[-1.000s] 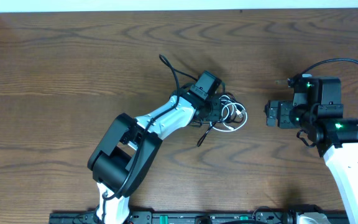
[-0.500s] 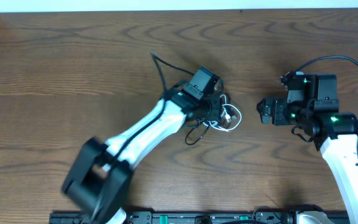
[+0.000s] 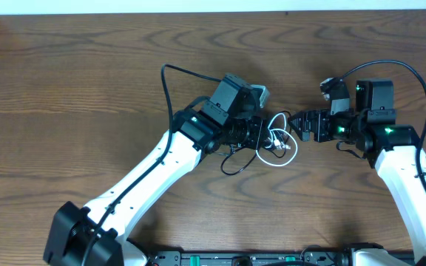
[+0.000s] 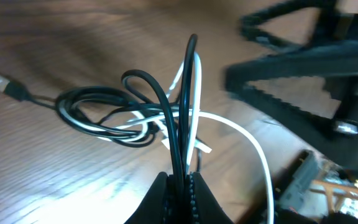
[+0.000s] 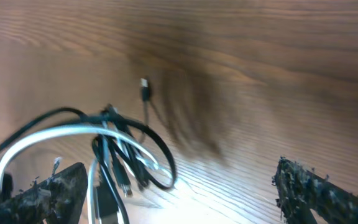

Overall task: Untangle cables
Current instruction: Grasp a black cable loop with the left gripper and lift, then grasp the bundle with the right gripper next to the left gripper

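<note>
Midway through pulling the knot apart: pinching black and white strands of the cables (image 3: 276, 142) tight in the closed left tool (image 4: 180, 180), at the middle of the bench (image 3: 87, 74). Poised alongside with the right tool (image 3: 299, 124) — spread wide, holding nothing, just beside the white cable (image 5: 55, 131). Next, probably: closing on the black and white strands together as the left tool lets go.

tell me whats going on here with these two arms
Two robot arms are working on a tangle of thin cables on a wooden table. The left tool is pinched shut on black and white strands of it. The right tool is open just right of the bundle, facing it, holding nothing. The cables are not yet separated.
</note>
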